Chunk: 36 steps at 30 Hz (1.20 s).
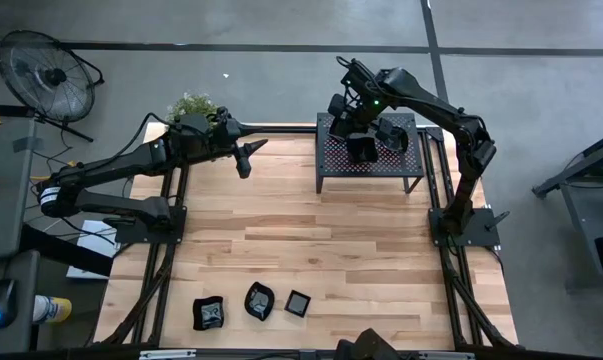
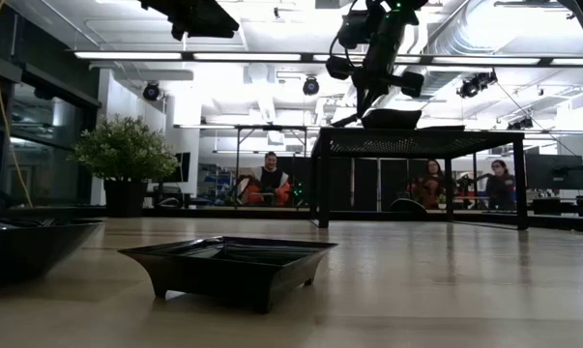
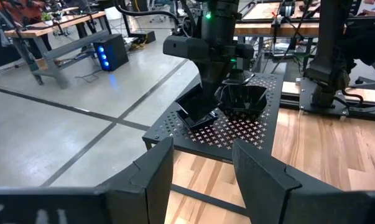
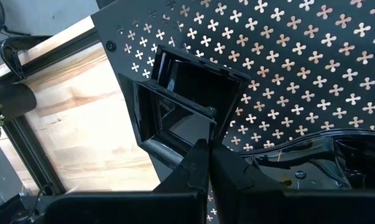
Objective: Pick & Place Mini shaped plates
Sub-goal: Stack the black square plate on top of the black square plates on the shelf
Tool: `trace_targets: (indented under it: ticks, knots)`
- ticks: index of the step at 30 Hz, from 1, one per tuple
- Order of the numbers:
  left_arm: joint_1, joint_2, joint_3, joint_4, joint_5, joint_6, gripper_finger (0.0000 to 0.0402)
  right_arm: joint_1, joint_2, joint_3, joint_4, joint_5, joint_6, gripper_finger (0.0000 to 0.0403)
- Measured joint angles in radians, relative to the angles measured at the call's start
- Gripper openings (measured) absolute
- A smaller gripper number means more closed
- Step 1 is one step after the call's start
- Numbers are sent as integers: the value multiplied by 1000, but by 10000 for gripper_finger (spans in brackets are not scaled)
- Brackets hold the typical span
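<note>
Right end effector [image 1: 350, 128] sits over the perforated rack [image 1: 331, 170] at upper centre-right of the high view, fingers pinched together on the rim of a square mini plate [image 4: 187, 102], which is tilted over another square mini plate on the rack surface. A third, wavy-rimmed mini plate [image 3: 243, 99] rests on the rack just beside it. Left end effector [image 1: 249, 155] hangs over the bench [image 1: 311, 240] left of the rack, fingers [image 3: 155, 171] spread apart, holding nothing. Three more mini plates [image 1: 252, 302] lie in a row along the bench's lower edge, left of centre in the high view.
</note>
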Motion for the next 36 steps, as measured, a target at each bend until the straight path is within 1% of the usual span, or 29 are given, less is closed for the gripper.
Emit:
trace_targets:
  ticks: [12,22,31,33,36]
  knots:
    - [0,0,0,0,0,0,162,0,0,0,0,-3,3,1]
    - [0,0,0,0,0,0,162,0,0,0,-19,-10,52,1]
    - [0,0,0,0,0,0,162,0,0,0,-23,-6,45,1]
    - [0,0,0,0,1,0,162,0,0,0,-23,-3,45,4]
    - [0,0,0,0,1,0,162,0,0,0,-23,-2,44,19]
